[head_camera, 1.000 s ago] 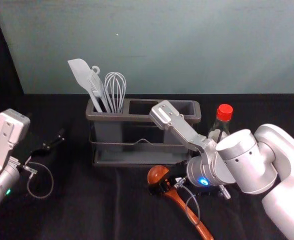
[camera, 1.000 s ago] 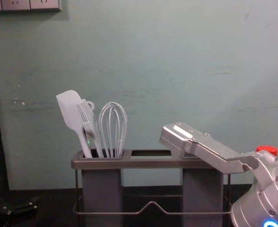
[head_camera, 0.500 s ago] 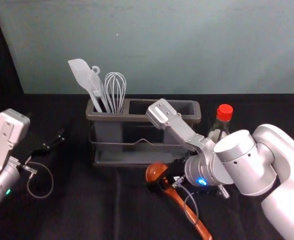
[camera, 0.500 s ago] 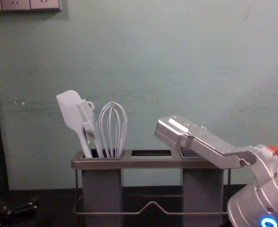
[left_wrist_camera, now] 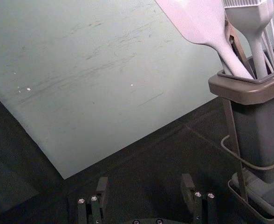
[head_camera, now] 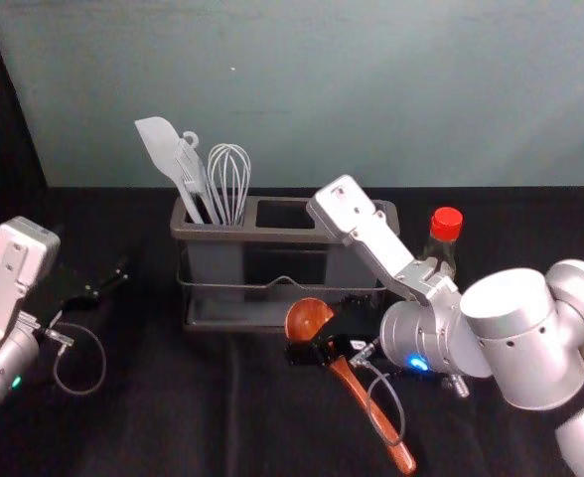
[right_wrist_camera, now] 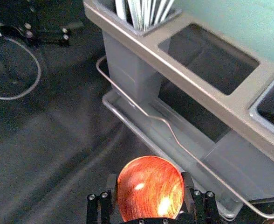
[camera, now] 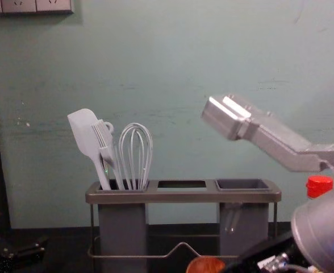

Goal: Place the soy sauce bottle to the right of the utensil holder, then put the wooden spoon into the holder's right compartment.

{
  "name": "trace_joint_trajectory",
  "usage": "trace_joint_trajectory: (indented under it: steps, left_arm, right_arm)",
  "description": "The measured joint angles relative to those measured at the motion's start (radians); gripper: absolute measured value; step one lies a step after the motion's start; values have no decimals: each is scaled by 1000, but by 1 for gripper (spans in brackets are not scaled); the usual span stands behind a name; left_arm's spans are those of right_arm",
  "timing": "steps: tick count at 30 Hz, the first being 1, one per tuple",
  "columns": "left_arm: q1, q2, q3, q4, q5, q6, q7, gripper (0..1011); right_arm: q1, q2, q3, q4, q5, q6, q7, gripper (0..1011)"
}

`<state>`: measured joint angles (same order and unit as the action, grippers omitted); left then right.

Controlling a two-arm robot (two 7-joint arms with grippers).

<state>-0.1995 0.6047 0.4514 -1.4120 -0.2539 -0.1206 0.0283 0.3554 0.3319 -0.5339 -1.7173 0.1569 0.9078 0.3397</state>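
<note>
1. The right gripper (head_camera: 318, 350) is in front of the utensil holder (head_camera: 284, 237), toward the near edge of the tabletop (head_camera: 163, 397). Its fingers pinch the wooden spoon (head_camera: 369, 409) at the neck, just below the bowl.
2. In the right wrist view, the spoon's round bowl (right_wrist_camera: 151, 186) sits between the two fingers. In the head view, the handle slants away from the grip toward the tabletop's near edge and the right.
3. The soy sauce bottle (head_camera: 446, 227) stands upright, red cap on top, just beside the holder's right end, with a gap between them. The right arm hides its lower part.
4. The holder stands toward the tabletop's back edge. Its left compartment carries a white spatula (head_camera: 160, 144), a white brush (camera: 104, 136) and a white whisk (head_camera: 229, 179). The right compartment (camera: 243, 227) is beyond the spoon and to its right.
5. The left gripper (head_camera: 110, 281) is parked over the left part of the tabletop, apart from the holder, its fingers spread with nothing between them.
</note>
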Motion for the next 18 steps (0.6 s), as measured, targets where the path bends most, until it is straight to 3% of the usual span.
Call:
trace_joint_trajectory:
  steps: [11,13,18]
  left_arm:
    - [0,0,0,0,0,0,0,1011]
    - [0,0,0,0,0,0,0,1011]
    - [0,0,0,0,0,0,0,1011]
  right_arm:
    - [-70,30,42,-115,-10,-87,20,840]
    - [-95,44,62,-155,-6,-126,47,839]
    - [-111,58,80,-192,1,-157,71,840]
